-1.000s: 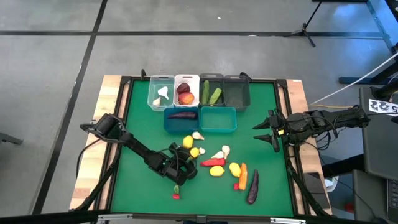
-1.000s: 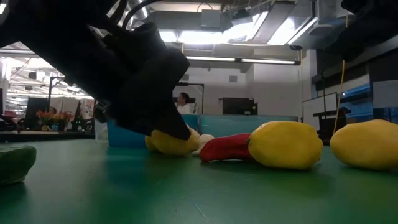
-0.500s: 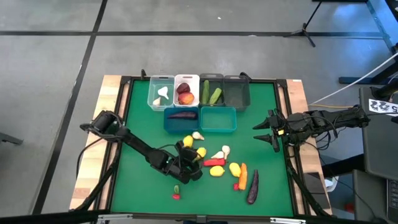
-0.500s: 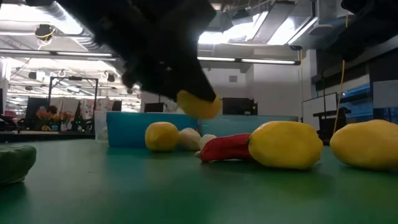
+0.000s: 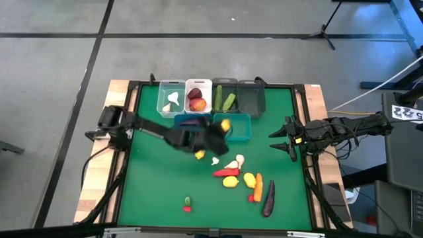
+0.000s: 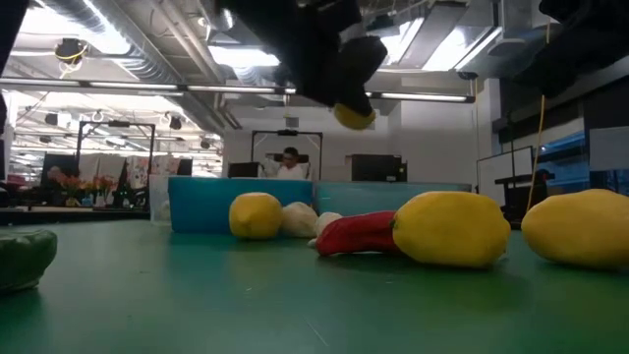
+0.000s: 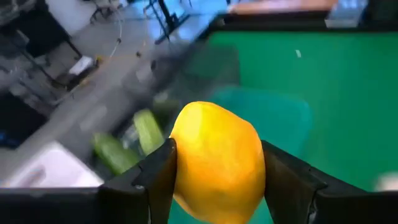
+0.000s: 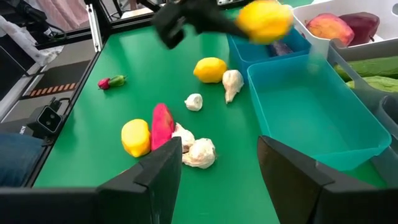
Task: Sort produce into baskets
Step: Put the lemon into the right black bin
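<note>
My left gripper [image 5: 222,127] is shut on a yellow lemon [image 5: 225,124], high over the left part of the teal bin [image 5: 239,127]; it also shows in the low view [image 6: 354,116]. My right gripper [image 5: 280,139] is open and empty at the table's right edge. The far row holds a clear bin [image 5: 171,99] with garlic, a white bin [image 5: 197,96] with red fruit, and two dark grey bins [image 5: 225,97], one with cucumbers. A blue bin [image 5: 192,124] holds an eggplant. Lemons [image 5: 249,178], garlic [image 5: 234,162], a red pepper [image 5: 227,172], a carrot [image 5: 258,187] and an eggplant [image 5: 268,198] lie on the mat. My left gripper pinches the lemon by its two opposite sides [image 7: 186,155] between its two fingers [image 7: 155,177]. The fingers come from the table's left, slanting down. The lemon is lifted clear, well above the mat and the bins.
A lemon [image 5: 199,155] and a garlic [image 5: 215,160] lie just near of the blue bin. A small red and green vegetable [image 5: 188,204] lies toward the near edge. Bare green mat lies on the left [image 5: 149,172]. A person shows in the room behind [image 6: 289,162].
My left gripper has risen from the mat a little near of the bins with a lemon and gone toward the far edge and the right, to above the teal bin. The lemon is lifted clear. The other produce stays in place.
</note>
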### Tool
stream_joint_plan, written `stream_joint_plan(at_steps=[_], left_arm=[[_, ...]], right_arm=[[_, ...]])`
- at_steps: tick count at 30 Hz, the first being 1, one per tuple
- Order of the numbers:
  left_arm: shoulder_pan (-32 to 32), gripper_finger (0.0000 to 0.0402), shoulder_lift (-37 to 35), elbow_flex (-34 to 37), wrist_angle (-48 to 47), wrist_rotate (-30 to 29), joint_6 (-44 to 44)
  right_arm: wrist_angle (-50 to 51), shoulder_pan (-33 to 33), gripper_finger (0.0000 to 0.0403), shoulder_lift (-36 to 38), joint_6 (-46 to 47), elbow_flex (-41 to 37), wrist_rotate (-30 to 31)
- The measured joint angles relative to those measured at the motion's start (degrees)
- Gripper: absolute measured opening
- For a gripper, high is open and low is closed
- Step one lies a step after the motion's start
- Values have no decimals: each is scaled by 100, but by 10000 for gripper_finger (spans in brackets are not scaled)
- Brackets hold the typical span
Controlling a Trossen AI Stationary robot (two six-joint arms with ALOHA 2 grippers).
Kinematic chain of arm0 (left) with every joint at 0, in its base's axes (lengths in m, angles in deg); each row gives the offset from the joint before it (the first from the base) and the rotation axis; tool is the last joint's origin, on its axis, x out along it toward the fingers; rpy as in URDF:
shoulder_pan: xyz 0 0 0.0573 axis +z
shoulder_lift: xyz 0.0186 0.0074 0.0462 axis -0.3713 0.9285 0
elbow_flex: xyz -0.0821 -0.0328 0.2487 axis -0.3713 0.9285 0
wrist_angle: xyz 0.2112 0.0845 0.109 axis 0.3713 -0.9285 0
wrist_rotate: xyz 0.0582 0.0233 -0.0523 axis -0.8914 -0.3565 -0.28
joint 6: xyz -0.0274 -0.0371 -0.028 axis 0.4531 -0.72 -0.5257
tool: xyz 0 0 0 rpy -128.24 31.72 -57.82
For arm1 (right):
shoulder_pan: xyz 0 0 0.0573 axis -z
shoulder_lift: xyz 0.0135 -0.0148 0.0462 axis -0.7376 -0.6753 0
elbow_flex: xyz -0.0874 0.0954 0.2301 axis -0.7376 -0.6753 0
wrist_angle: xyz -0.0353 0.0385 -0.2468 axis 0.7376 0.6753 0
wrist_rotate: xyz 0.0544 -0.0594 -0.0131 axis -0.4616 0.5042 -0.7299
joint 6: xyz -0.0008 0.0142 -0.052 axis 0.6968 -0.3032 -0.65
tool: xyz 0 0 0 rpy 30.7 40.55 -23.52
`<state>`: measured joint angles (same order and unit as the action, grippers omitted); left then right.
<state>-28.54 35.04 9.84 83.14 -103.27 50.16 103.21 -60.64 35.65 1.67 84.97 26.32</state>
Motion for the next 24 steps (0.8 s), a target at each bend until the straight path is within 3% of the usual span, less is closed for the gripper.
stream_joint_plan(at_steps=[5, 13, 24], left_arm=[[1000, 195, -4, -407, 128, 1161, 684], [2321, 195, 82, -627, 807, 3019, 692], [3023, 195, 690, -1159, 825, 4121, 565]], right_arm=[[32, -1, 209, 0, 0, 0, 0], [58, 0, 209, -1, -39, 0, 4], [43, 1, 209, 1, -154, 0, 14]])
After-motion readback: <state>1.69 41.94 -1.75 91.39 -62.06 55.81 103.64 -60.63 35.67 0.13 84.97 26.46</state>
